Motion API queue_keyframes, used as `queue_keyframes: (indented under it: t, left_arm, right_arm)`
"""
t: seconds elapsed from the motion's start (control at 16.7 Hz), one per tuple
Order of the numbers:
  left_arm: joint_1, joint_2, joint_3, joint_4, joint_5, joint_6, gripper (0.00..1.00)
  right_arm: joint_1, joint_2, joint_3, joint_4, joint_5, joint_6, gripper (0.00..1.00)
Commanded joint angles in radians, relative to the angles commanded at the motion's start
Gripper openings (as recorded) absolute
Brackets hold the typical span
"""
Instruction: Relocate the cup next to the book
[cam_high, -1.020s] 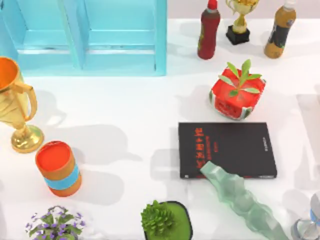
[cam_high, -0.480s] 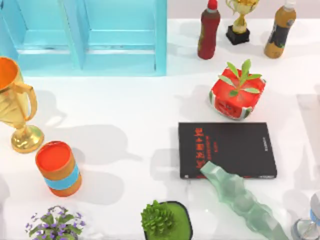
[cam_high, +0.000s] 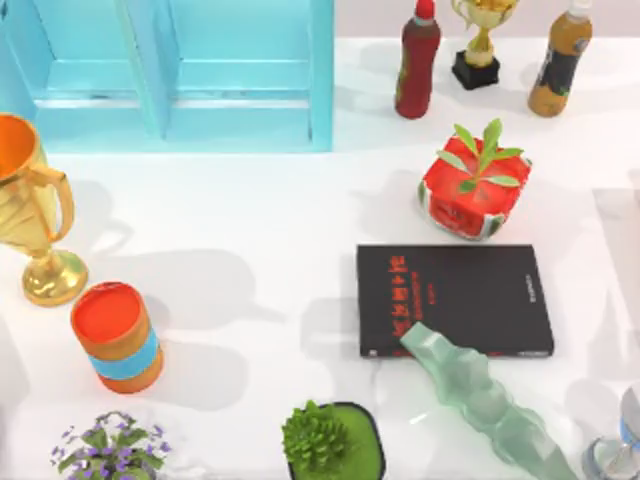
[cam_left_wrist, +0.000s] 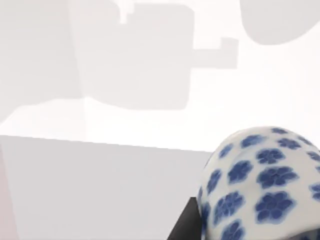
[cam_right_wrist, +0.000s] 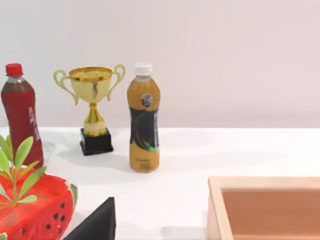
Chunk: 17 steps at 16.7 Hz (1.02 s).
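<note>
Cup seen close up from the left wrist

White cup (cam_left_wrist: 260, 185) with dark blue flower prints all over its rounded wall sits right up against the left wrist camera (can't tell whether the left claw is clamped on it). In the top view, black book (cam_high: 455, 300) lies flat right of centre, and the red pot (cam_high: 472, 195) just beyond it holds a leafy plant (cam_high: 485, 155). The right wrist view takes in an open wooden box (cam_right_wrist: 265, 207)

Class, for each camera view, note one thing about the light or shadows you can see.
Top view: the orange canister with a light-blue band and large gold trophy cast soft grey shadows rightward on the white table. Left wrist view: blocky grey shadows lie on the pale surface beyond the white cup with blue flowers. Right wrist view: even light, faint shadow beside the amber bottle.
</note>
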Motion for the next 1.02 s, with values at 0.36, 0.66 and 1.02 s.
queue_keyframes:
  t: [0.36, 0.66, 1.02]
  left_arm:
    - [-0.237, -0.019, 0.246, -0.082, 0.021, -0.343, 0.0]
    - [-0.499, 0.021, 0.458, -0.176, 0.047, -0.802, 0.0]
    - [-0.839, 0.161, 0.661, -0.281, 0.079, -1.573, 0.0]
  right_arm:
    - [0.0, 0.0, 0.0, 0.0, 0.0, 0.0, 1.0]
    - [0.0, 0.0, 0.0, 0.0, 0.0, 0.0, 1.0]
    - [0.0, 0.0, 0.0, 0.0, 0.0, 0.0, 1.0]
